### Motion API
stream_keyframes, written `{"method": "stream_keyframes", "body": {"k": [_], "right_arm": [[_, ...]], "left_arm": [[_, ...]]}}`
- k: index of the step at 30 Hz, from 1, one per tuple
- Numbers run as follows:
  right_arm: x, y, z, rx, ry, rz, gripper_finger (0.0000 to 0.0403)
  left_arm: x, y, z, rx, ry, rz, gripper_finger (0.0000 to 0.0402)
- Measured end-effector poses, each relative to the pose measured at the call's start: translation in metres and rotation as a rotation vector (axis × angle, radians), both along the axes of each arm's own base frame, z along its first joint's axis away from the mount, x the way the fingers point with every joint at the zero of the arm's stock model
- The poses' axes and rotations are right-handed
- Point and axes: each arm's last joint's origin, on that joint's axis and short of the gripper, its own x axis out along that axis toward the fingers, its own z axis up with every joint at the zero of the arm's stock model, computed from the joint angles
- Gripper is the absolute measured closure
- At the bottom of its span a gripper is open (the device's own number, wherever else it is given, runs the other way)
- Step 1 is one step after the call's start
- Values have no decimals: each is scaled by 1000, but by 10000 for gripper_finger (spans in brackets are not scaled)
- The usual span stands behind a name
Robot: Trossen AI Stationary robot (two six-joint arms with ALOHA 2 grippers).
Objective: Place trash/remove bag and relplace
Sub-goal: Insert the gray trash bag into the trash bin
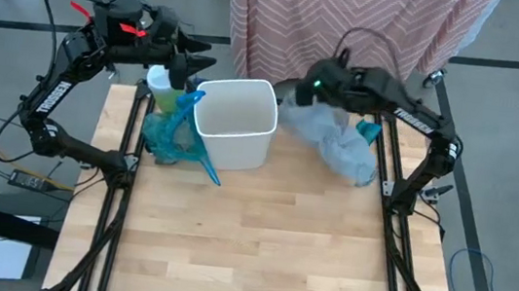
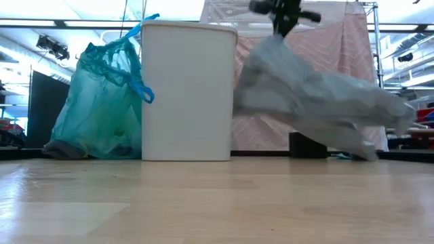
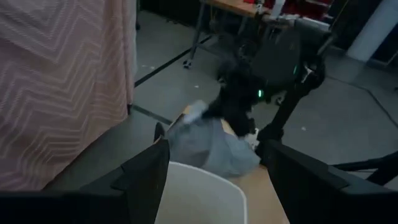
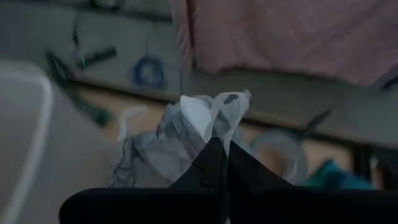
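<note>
The teal-green bag (image 1: 168, 133) stands full on the table, its bottom on the wood and its side against the left wall of the white bin (image 1: 234, 121); blue ties stick out of its top (image 2: 139, 30). The trash is in view. My right gripper (image 1: 295, 93) hangs high just right of the bin's far corner, shut on a pale grey plastic bag (image 2: 312, 102). My left gripper (image 1: 198, 64) hovers open above the bin's far left corner and the teal bag, touching nothing; its wrist view shows the bin's rim (image 3: 205, 186) below the fingers. My right gripper pinches a bunched tuft of the grey bag's edge (image 4: 214, 115) between its two shut fingers, which slant downward. The bag hangs slack below them and spreads toward the table's right, where its lower end (image 2: 366, 150) comes down to the table top.
A pale green bottle with a white cap (image 1: 159, 83) stands at the far left behind the teal bag. A small teal bundle (image 1: 369, 131) lies at the table's right edge beside the grey bag. A pink zigzag cloth (image 1: 352, 19) hangs beyond the far edge. Bare wood (image 1: 248, 242) fills the near half.
</note>
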Motion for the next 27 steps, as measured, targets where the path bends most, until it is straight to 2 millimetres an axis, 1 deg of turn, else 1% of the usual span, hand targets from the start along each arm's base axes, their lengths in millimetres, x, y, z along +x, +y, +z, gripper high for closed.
{"method": "stream_keyframes", "body": {"k": [2,8,12,16,22,27], "right_arm": [[-8,-1,17,-56,-27,-18,403],[-29,-5,60,-208,-103,-63,403],[-34,-3,86,-295,-190,-18,403],[-35,8,111,-388,-276,63,403],[-38,29,132,-483,-369,147,403],[-41,44,138,-536,-369,143,403]], "left_arm": [[2,1,0,-16,-12,-18,127],[12,4,4,-63,-91,-103,127],[24,11,1,-103,-105,-131,127],[38,21,-5,-114,-100,-132,127],[58,43,-12,-254,-163,-117,127],[66,63,-16,-375,-222,-79,127]]}}
